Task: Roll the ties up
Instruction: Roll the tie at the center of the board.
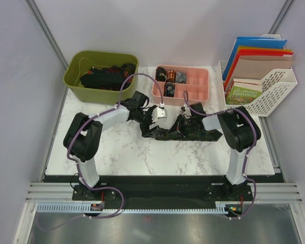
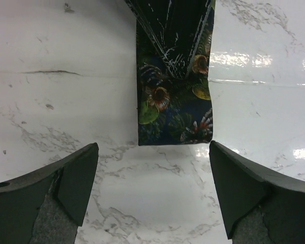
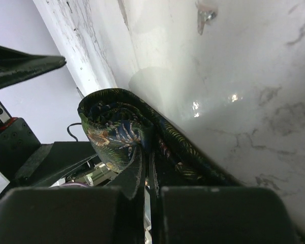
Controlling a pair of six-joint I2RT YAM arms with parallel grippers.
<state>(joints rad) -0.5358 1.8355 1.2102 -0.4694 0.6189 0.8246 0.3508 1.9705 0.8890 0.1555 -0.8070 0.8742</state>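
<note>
A dark tie (image 1: 169,134) with a leafy green-brown print lies on the marble between the two arms. In the left wrist view its flat, square-cut end (image 2: 175,104) rests on the marble just ahead of my left gripper (image 2: 152,173), which stands wide open around bare marble without touching it. My right gripper (image 3: 153,175) is shut on the tie near this same end, where the fabric is wound into a loose roll (image 3: 117,127) around the fingertips. From above, the left gripper (image 1: 157,116) and right gripper (image 1: 189,121) sit close together at the left end of the tie.
A green bin (image 1: 73,81) at the back left holds more loose ties (image 1: 104,77). A pink compartment tray (image 1: 198,84) behind the grippers holds several rolled ties (image 1: 169,75). A white file rack (image 1: 274,91) with folders and a book stands at the back right.
</note>
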